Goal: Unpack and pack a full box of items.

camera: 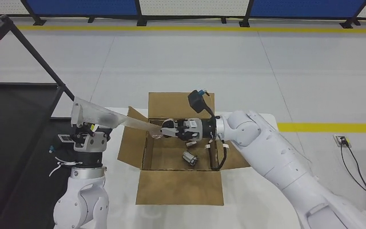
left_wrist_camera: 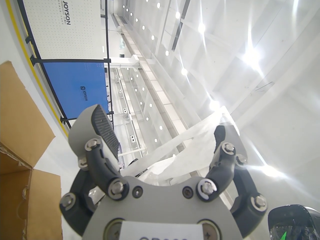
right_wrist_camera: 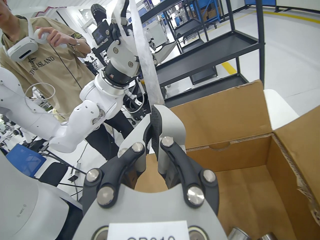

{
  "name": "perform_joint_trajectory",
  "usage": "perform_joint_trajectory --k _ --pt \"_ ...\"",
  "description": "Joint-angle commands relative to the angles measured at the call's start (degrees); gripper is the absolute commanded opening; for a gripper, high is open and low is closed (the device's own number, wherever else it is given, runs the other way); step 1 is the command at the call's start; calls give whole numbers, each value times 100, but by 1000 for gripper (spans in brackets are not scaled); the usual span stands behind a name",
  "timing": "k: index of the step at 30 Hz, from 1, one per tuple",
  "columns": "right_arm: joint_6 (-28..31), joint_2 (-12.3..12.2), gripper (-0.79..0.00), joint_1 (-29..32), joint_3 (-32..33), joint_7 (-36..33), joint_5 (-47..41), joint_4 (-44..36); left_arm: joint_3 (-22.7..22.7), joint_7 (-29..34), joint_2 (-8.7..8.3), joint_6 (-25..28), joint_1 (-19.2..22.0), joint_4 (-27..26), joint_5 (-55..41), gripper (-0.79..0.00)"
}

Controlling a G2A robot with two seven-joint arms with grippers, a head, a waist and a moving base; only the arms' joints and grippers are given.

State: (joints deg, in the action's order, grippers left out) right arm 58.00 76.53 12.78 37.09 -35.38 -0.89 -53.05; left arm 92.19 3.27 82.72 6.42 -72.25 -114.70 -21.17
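Observation:
A long clear plastic sheet (camera: 120,120) stretches between my two grippers above the open cardboard box (camera: 177,186). My right gripper (camera: 162,130) is over the box's left part, shut on one end of the sheet (right_wrist_camera: 145,58); the jaws (right_wrist_camera: 155,126) pinch it flat. My left gripper (camera: 77,111) stands left of the box, pointing upward. Its fingers (left_wrist_camera: 105,128) are spread wide, and the sheet (left_wrist_camera: 190,151) lies against one of them. From the right wrist, the left gripper (right_wrist_camera: 122,3) has the sheet draped along it. A small metal cylinder (camera: 190,158) lies on the box floor.
The box's flaps (right_wrist_camera: 225,121) fold outward on all sides, on a white table (camera: 263,120). A black cable on my right wrist hangs at the box's right wall. A black shelf rack (right_wrist_camera: 212,43) stands beyond the table on the left.

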Motion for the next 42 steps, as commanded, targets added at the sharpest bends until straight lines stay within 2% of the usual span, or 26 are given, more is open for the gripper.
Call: perform_joint_trajectory --k 1,10,18,25,29,32,37,42 --pt "0 1 -785 23 88 390 572 48 -1 14 -5 -3 -10 4 0 0" --pt "0 -47 -785 70 282 2071 2410 299 99 -44 -22 74 -48 -34 -111 0" --pt "0 -207 -785 159 622 3509 3703 327 289 -160 -36 164 -72 -52 -294 0" --pt "-51 -405 -785 385 1150 4509 4813 19 533 -332 -46 247 -120 -7 -508 0" --pt "-443 -542 -785 691 1552 5005 5434 -425 769 -454 -54 288 -170 42 -735 0" --pt "-703 -623 -785 866 1732 4968 5812 -671 987 -555 -62 293 -230 111 -920 0" --pt "-703 -623 -785 866 1732 4968 5812 -671 1288 -761 -63 209 -410 263 -1350 0" --pt "-703 -623 -785 866 1732 4968 5812 -671 1445 -799 -34 103 -826 225 -2148 0"
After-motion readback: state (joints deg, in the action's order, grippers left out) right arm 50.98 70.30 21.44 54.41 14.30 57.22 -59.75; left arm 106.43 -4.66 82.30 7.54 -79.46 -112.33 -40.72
